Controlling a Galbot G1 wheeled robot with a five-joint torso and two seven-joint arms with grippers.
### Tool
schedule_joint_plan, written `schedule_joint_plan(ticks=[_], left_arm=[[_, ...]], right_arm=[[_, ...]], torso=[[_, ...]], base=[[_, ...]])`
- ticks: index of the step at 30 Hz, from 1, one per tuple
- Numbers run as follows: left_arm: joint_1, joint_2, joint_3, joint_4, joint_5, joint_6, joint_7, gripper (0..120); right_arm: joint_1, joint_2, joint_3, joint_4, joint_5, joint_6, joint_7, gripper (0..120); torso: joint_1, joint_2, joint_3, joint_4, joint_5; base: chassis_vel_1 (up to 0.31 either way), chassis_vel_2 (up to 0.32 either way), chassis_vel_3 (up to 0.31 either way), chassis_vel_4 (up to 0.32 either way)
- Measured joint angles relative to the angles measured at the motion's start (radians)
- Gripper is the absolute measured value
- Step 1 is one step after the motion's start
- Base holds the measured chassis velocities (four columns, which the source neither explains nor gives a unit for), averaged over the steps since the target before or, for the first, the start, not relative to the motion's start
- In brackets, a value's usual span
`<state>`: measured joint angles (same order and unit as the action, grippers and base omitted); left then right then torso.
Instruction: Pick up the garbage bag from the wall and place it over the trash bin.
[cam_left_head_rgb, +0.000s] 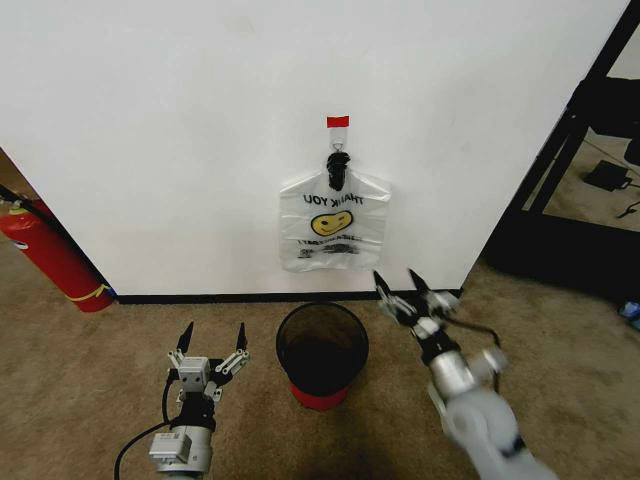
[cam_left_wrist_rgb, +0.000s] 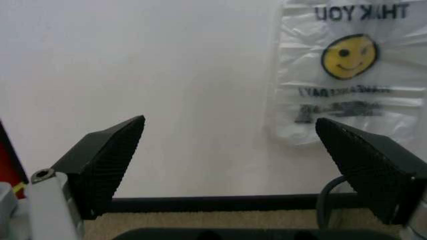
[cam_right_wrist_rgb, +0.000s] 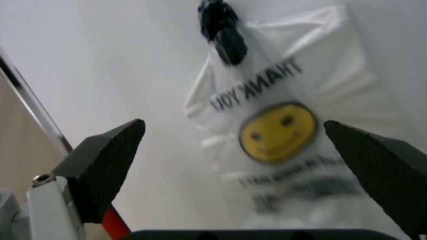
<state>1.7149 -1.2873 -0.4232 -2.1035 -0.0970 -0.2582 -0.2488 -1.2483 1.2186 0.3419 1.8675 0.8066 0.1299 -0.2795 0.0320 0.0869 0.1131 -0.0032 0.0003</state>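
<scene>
A broad white wall (cam_left_head_rgb: 200, 130) with a black baseboard rises from tan carpet (cam_left_head_rgb: 80, 380), and everything here is best placed from the black hook (cam_left_head_rgb: 337, 168) fixed to it under a small strip of red tape (cam_left_head_rgb: 338, 121). The garbage bag (cam_left_head_rgb: 333, 232), thin white plastic with a yellow smiley and "THANK YOU" print, hangs from that hook by its gathered handles, flat against the wall, so its mouth is bunched shut and out of reach until it is lifted off.

Directly below the hook, just off the baseboard, stands the trash bin (cam_left_head_rgb: 322, 352), black mesh on a red base, empty and upright, set where the bag can come straight down over it.

The right gripper (cam_left_head_rgb: 401, 288) is raised below and to the right of the hook, close to the bag's lower corner, jaws spread wide and aimed up at the bag; it looks like the approach for the pick. The left gripper (cam_left_head_rgb: 212, 342) sits lower, well left of the hook beside the bin, jaws also spread, holding nothing.

A red fire extinguisher (cam_left_head_rgb: 50, 255) leans far left of the hook.
</scene>
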Motion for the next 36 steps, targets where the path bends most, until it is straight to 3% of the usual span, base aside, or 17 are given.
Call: schedule_joint_plan(ticks=[2,4,8,15,36], left_arm=[[0.009,-0.013,-0.011,0.003,0.01,-0.004,-0.002,100],[0.016,-0.043,-0.013,0.005,0.027,-0.011,-0.002,100],[0.015,-0.067,-0.005,0.01,0.043,-0.016,0.001,100],[-0.005,-0.055,-0.015,0.027,0.033,-0.016,-0.001,100],[-0.007,-0.029,-0.05,-0.005,-0.011,-0.016,-0.006,100]], right_arm=[[0.193,0.006,-0.059,-0.153,0.156,-0.04,-0.05,100],[0.357,0.068,-0.094,-0.239,0.258,-0.09,-0.039,100],[0.539,0.098,-0.152,-0.357,0.335,-0.124,-0.028,100],[0.633,0.113,-0.189,-0.465,0.359,-0.124,-0.015,100],[0.696,0.165,-0.24,-0.567,0.324,-0.129,-0.003,100]], torso=[[0.0,0.0,0.0,0.0005,-0.0001],[0.0,0.0,0.0,0.0005,0.0],[0.0,0.0,0.0,0.0,-0.0002],[0.0,0.0,0.0,-0.0001,-0.0005],[0.0,0.0,0.0,0.0002,-0.0005]], base=[[0.0,0.0,0.0,0.0],[0.0,0.0,0.0,0.0],[0.0,0.0,0.0,0.0],[0.0,0.0,0.0,0.0],[0.0,0.0,0.0,0.0]])
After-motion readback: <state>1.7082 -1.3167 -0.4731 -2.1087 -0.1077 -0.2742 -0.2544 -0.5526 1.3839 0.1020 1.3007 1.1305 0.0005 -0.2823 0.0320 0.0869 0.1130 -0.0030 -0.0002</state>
